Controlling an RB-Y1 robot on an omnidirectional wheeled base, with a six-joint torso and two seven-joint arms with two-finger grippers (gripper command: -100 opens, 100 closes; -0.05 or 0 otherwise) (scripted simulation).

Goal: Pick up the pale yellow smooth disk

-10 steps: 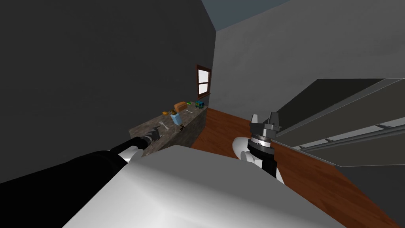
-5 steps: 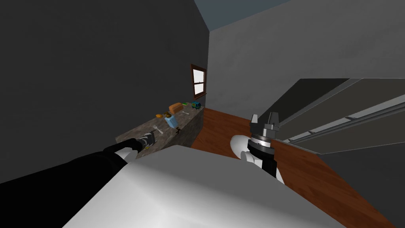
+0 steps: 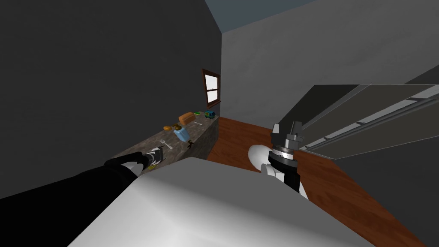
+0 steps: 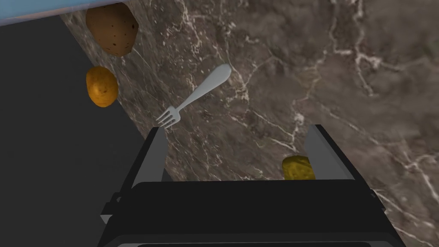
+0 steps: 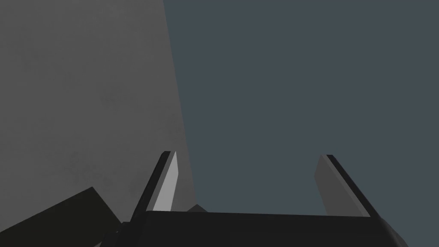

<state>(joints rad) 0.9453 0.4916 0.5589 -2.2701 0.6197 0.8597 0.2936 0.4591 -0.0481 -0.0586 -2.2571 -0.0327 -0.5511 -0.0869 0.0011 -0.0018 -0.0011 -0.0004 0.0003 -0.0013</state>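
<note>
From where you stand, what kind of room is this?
Probably a kitchen: a long counter with a dark marble pattern holds a fork and a brown potato.

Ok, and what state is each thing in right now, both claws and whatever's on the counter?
left claw, open, above the marbled counter.
right claw, open, holding nothing.
yellow disk, lying on the counter, beside one left-claw finger, not gripped.
fork, lying flat on the counter, untouched.
brown potato, resting on the counter near its edge.
</note>
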